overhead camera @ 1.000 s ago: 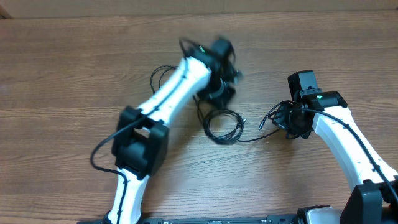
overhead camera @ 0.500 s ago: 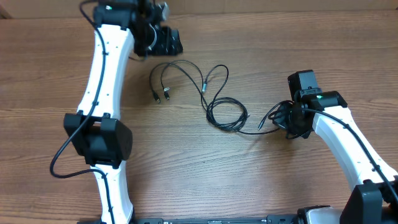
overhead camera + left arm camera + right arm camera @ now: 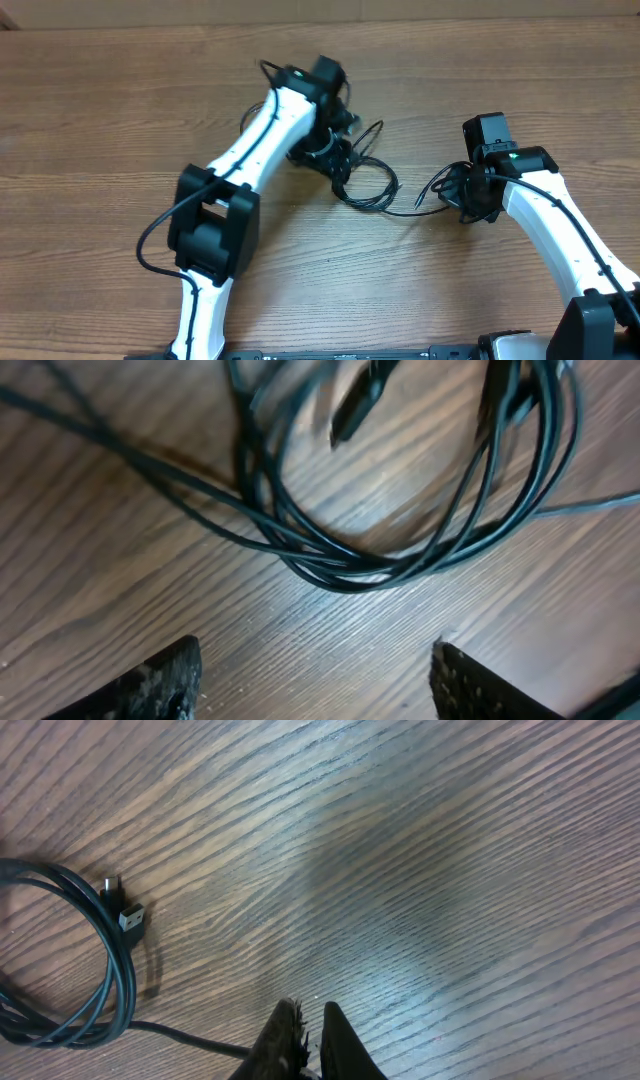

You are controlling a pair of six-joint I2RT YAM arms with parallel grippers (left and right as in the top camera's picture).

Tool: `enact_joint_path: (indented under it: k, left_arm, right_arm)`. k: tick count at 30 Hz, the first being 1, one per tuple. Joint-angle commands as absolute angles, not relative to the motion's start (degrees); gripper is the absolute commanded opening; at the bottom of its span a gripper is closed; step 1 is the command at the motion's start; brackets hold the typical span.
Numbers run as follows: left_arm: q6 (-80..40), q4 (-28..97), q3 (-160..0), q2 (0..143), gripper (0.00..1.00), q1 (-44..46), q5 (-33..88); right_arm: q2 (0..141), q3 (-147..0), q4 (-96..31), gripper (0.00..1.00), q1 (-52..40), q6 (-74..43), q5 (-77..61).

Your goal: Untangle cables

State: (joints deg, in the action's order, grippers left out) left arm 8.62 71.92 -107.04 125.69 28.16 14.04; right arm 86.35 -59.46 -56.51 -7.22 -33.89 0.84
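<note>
Cables [image 3: 365, 190]: advance empty, wide-spread left gripper [image 3: 315, 660] to 12 o'clock, take 1 strand; anchor with right gripper [image 3: 312, 1030], pinched on end.

The cables [image 3: 362, 205] clutter the table's [image 3: 90, 120] middle, and the left arm [image 3: 262, 135] slants over their left side. Bare wood lies open far left, along the back edge and between the 2 arms near the front.

Even, warm light overhead.
The cables [image 3: 340, 575] are blurred at the left wrist; a soft shadow is cast across the surface [image 3: 420, 870].
</note>
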Motion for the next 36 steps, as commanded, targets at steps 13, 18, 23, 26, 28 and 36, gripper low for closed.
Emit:
enact_joint_path:
  k: [13,18,23,26,28,36]
  left_arm:
    - [-23.18,70.54,-105.34,125.36,0.79,32.86,13.37]
    - [-34.41,66.81,-103.18,125.36,0.80,33.04,18.09]
    - [-38.50,64.34,-101.01,125.36,0.80,33.04,18.02]
    - [-41.47,63.70,-99.00,125.36,0.80,33.04,18.00]
    - [-44.07,62.28,-96.97,125.36,0.78,33.04,18.00]
    - [-50.57,54.08,-91.15,125.36,0.57,32.91,17.23]
  right_arm:
    - [86.19,-59.96,-56.10,0.06,-7.03,-34.09,1.28]
    - [86.19,-59.96,-56.31,0.06,-7.03,-34.06,1.30]
    - [86.19,-59.96,-56.31,0.06,-7.03,-34.06,1.30]
    - [86.19,-59.96,-56.25,0.06,-7.03,-34.06,1.32]
    - [86.19,-59.96,-56.27,0.06,-7.03,-34.09,1.32]
    - [86.19,-59.96,-56.34,0.06,-7.03,-34.06,1.32]
